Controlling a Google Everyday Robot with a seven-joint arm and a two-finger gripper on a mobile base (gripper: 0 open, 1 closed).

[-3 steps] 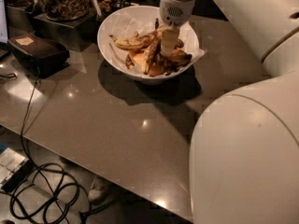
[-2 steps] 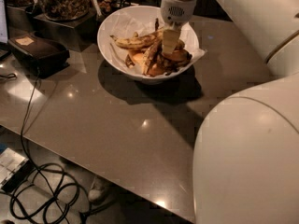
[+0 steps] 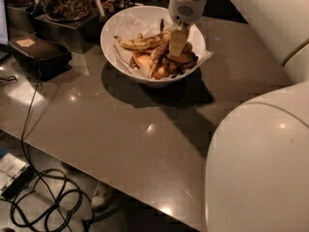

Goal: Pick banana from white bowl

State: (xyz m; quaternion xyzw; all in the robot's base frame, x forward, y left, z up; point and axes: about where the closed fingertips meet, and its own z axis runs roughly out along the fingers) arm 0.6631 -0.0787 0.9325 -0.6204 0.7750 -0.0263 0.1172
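A black box (image 3: 41, 54) sits at the left end of the grey bench (image 3: 120, 129). Further right stands the white bowl (image 3: 110, 37), lined with crinkled paper. The banana (image 3: 157, 59), slim and blotched dark brown, lies slanted among other fruit inside it. The robot's hand (image 3: 177, 42) reaches down into the bowl just beside the banana; whether it is spread or pressed together cannot be told.
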